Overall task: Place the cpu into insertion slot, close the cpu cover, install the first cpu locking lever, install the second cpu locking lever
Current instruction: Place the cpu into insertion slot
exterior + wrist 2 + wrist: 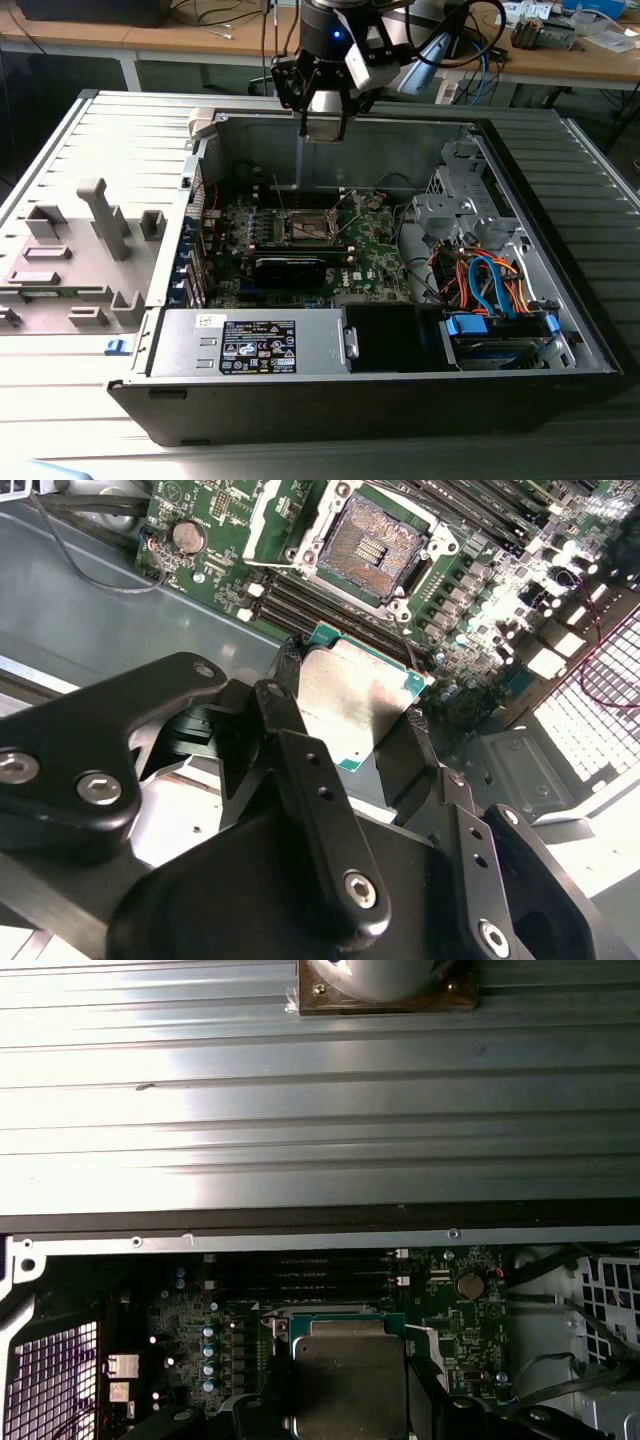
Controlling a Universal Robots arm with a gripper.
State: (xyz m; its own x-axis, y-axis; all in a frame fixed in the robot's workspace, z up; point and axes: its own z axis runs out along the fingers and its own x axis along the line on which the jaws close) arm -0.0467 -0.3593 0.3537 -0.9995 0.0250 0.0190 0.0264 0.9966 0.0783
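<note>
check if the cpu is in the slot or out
Out: the tool grips the cpu, apart from the insertion slot, whose dark centre is bare.

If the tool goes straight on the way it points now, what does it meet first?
Probably the motherboard beside the open insertion slot, with the held cpu touching first; depth is unclear.
</note>
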